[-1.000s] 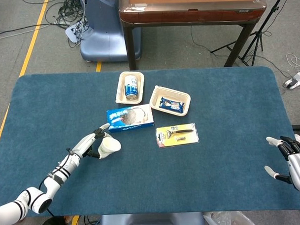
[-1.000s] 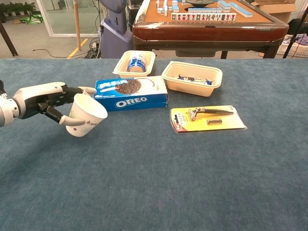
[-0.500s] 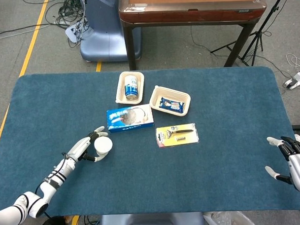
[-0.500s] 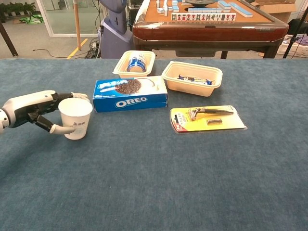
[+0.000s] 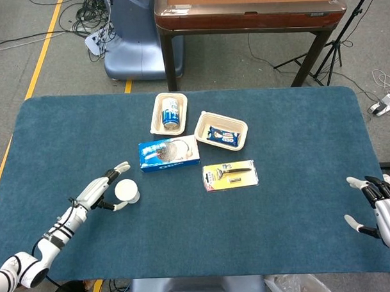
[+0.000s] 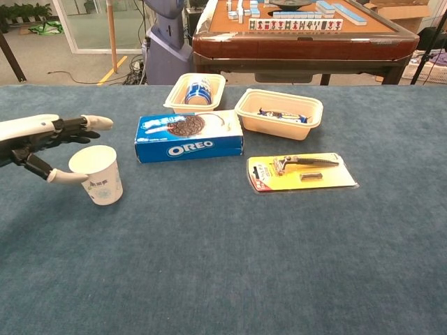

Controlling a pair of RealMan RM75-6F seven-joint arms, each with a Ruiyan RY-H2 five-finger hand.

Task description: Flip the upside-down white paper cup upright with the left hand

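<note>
The white paper cup [image 5: 127, 190] [image 6: 98, 174] stands upright on the blue table, mouth up, left of centre and in front of the Oreo box. My left hand [image 5: 100, 189] [image 6: 38, 139] is just to its left with fingers spread out above the rim and the thumb low beside the cup wall; whether the thumb still touches it I cannot tell. It no longer grips the cup. My right hand [image 5: 380, 207] hovers over the table's far right edge in the head view, fingers apart and holding nothing.
A blue Oreo box [image 5: 169, 153] [image 6: 188, 136] lies just behind the cup. Behind it are a tray [image 5: 155, 119] with a can and a tray [image 5: 243, 127] with a snack pack. A yellow razor pack [image 5: 229, 175] [image 6: 302, 171] lies mid-table.
The left hand turned the tilted cup upright, set it down on the table, then spread its fingers and drew back to the left. The right hand has not moved.
</note>
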